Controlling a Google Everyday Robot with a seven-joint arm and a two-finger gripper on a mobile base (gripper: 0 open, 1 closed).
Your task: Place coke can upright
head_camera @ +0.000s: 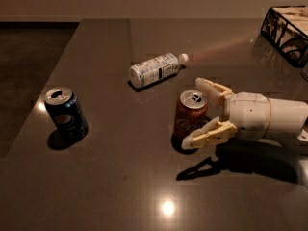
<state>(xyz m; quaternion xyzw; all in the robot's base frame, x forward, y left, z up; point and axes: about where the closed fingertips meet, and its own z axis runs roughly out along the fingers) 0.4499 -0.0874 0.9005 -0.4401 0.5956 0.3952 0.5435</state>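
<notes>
Tabletop (144, 186): coke can (191, 115) btwn parted gripper (192, 113) jaws

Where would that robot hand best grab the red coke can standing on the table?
Around the middle of its round side wall, coming in level from the picture's right. The coke can stands upright, so its curved sides offer two opposite faces to pinch, while the top is only a flat lid. The gripper sits at that height, open, with a finger on each side of the can.
</notes>
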